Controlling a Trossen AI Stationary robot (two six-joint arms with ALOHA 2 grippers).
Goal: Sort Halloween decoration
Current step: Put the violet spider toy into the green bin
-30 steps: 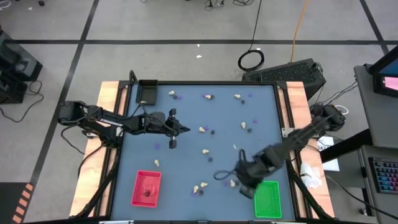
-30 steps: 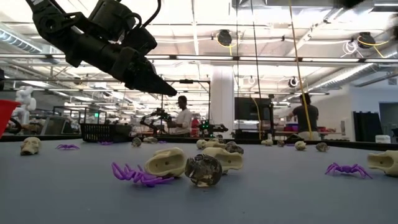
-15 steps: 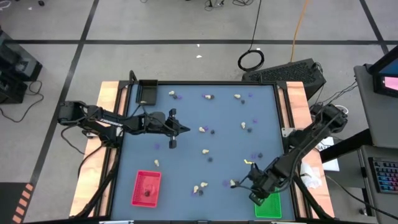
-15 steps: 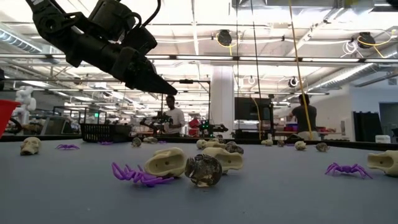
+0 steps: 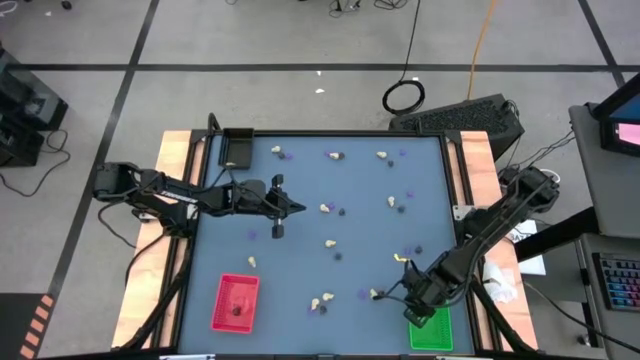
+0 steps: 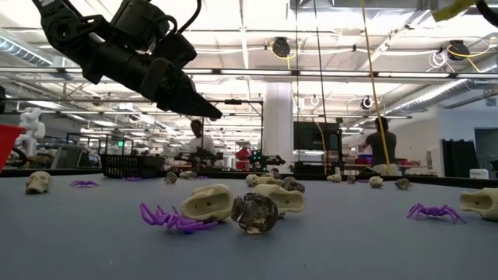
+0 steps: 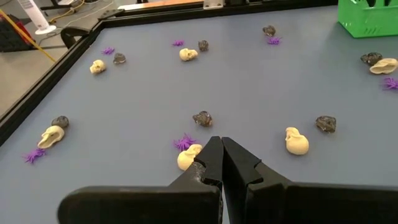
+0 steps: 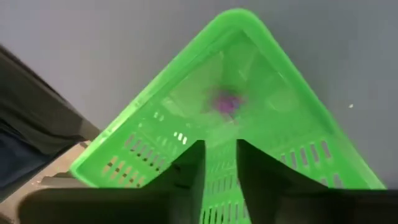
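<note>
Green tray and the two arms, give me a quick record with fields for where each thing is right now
green tray: near right corner of the table, under the right arm
in green tray: a blurred purple bit
right gripper: above the green tray, fingers parted, nothing between them
left gripper: shut, empty, above the table's left middle
red tray: near left corner
loose pieces: cream skulls, dark skulls, purple spiders across the table

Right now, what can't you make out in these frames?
- Purple blur in the green tray, right wrist view: motion-blurred, so landed or falling is unclear.
- Same tray in the high view: right gripper covers its far end.
- Red tray contents, high view: one dark speck, too small to identify.
- Black tray, high view: contents too small.
- Left gripper is shut, hovering empty.
</note>
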